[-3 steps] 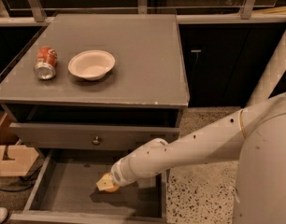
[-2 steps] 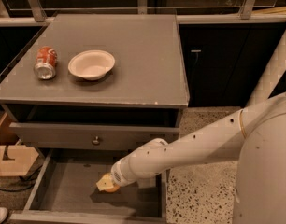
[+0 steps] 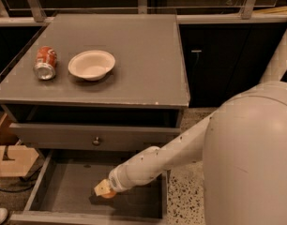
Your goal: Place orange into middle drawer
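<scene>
The gripper (image 3: 102,189) hung low inside the middle drawer (image 3: 64,193), which stood pulled out at the foot of the cabinet, its flat grey floor showing between low side walls. The pale arm (image 3: 157,161) reached down into it from the right, over the drawer's right wall. The orange (image 3: 109,195) showed only as a small sliver just under the tan tip of the gripper, touching it or nearly so, near the middle of the drawer and a little towards the front. Most of the fruit was hidden by the gripper, so it could not be told whether the jaws were clamped on it or apart, nor whether it rested on the drawer floor. Above, the drawer with the round knob (image 3: 96,141) stood slightly out. On the table (image 3: 143,55) a white bowl (image 3: 91,64) sat upright just beside a red soda can (image 3: 45,63) lying on its side, both near the left edge.
</scene>
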### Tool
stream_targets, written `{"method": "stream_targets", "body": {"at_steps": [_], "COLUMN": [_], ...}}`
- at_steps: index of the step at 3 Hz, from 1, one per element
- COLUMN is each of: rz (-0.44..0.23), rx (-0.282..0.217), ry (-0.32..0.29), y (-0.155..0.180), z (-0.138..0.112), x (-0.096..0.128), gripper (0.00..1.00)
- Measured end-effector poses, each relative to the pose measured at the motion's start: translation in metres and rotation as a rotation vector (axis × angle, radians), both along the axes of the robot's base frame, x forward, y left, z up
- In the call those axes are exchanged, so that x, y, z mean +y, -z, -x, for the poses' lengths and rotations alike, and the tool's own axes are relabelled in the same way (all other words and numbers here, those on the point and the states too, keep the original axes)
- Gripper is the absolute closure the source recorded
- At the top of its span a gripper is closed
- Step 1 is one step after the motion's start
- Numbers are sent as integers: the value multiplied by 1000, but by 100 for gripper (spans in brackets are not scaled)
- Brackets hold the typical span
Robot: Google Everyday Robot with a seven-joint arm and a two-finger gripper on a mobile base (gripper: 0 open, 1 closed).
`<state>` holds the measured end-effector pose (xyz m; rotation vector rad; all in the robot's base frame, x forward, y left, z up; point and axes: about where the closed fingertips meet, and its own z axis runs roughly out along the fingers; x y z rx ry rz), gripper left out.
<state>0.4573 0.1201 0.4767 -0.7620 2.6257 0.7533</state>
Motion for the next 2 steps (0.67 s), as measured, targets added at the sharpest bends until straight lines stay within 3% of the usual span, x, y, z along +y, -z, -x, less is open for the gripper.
{"method": "stream_targets", "body": {"at_steps": [1, 2], "rz": [-28, -28], "rx": [25, 25], "ry": [51, 51], "y": [24, 24], "z": [-4, -4], "x": [8, 8], "gripper": [100, 100]}}
